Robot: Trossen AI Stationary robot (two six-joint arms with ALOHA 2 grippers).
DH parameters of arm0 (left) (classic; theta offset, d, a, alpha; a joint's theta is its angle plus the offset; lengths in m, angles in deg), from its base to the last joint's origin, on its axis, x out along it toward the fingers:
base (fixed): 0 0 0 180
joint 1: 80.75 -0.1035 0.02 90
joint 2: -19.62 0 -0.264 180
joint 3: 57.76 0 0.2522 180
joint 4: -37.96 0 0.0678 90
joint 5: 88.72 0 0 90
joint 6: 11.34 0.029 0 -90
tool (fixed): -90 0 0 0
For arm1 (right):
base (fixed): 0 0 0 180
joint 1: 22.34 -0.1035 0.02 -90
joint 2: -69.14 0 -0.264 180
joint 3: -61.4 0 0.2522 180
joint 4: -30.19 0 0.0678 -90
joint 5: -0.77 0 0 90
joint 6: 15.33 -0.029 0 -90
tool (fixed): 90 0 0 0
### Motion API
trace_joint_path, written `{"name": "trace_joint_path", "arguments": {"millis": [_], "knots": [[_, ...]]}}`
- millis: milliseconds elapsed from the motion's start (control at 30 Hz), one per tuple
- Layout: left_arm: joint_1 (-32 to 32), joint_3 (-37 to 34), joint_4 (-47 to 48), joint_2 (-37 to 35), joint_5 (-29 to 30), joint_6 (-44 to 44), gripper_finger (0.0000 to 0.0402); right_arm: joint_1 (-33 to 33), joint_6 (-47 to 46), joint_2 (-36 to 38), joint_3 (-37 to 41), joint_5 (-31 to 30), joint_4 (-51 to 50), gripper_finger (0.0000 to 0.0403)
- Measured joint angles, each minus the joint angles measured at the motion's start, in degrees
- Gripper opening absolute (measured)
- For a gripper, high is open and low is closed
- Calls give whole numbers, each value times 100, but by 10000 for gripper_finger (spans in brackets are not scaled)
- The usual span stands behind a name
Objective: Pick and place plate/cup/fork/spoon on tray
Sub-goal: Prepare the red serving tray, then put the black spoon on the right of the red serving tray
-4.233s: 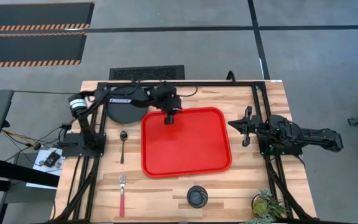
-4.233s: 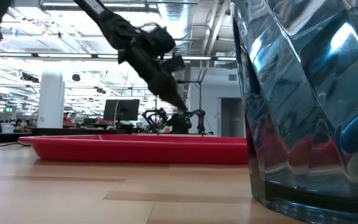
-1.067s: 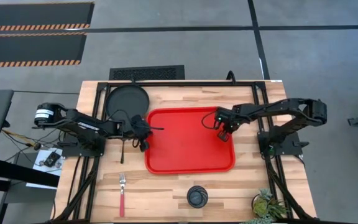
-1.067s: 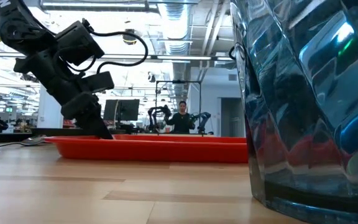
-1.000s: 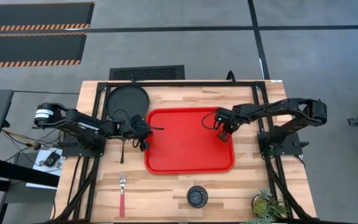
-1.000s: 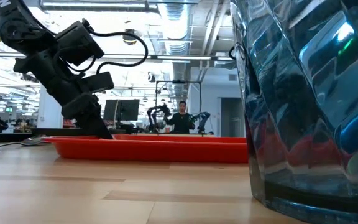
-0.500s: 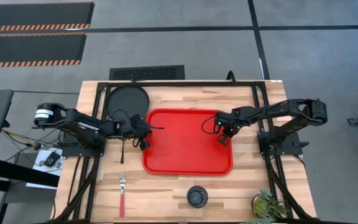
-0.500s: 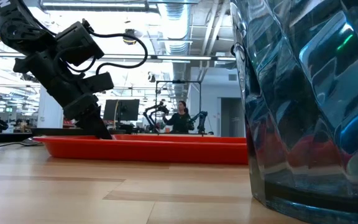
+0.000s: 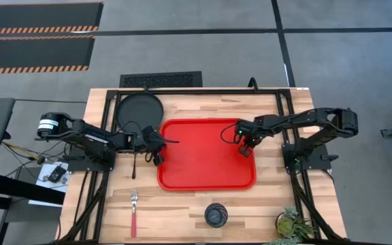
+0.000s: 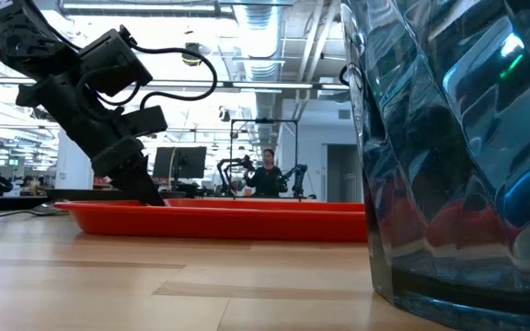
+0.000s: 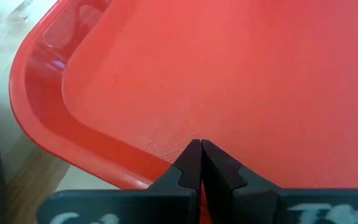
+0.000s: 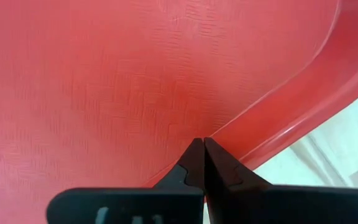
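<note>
The large bright red rectangular plastic tray lies flat in the middle of the wooden table, nothing on it yet. It looks light, stiff and smooth, likely to slide on the wood; its raised rim is the obvious place to take hold.

The left gripper sits low at the tray's left rim. In its wrist view the two dark fingers are pressed together with their tips over the rim, and whether any plastic is pinched between them I cannot tell. The left arm reaches in flat from the left table edge.

The right gripper is at the tray's right rim, toward the far corner, its jaws likewise clenched tip to tip where floor meets rim; its arm stretches in from the right.

The flat round matte black plate rests far-left of the tray. The slim all-dark spoon lies left of the tray beneath the left arm, the fork with silver tines and red-pink handle near-left, and the small round dark cup near the front edge.
</note>
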Motion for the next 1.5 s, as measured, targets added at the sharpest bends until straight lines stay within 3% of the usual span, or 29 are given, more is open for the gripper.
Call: {"name": "trace_joint_path", "arguments": {"millis": [233, 667, 867, 1000, 1100, 1233, 1333, 1500], "knots": [[-2, -8, 225, -165, 25, -8, 0, -1, 2, 0, 0, 5, 83, 12], [-33, -22, 1399, -1699, 44, 81, 0, -17, 216, 0, -46, 7, 205, 49], [-503, -17, 1896, -2513, -451, 103, 0, -59, 734, 108, -331, 22, 236, 51], [-1033, -15, 2259, -2786, -725, 103, 0, -239, 1132, 461, -411, 26, 521, 28], [-1449, -13, 2432, -2825, -995, 100, 3, -385, 1252, 764, -288, 26, 1134, 9], [-1875, -13, 2483, -2826, -1300, 245, 25, -508, 1294, 1018, 194, 37, 2374, 16], [-2108, -13, 2485, -2826, -1364, 409, 49, -545, 1355, 1030, 624, 119, 3800, 20], [-2257, 88, 2673, -2824, -1727, 485, 85, -434, 1650, 745, 1231, 816, 6367, 7]]}}
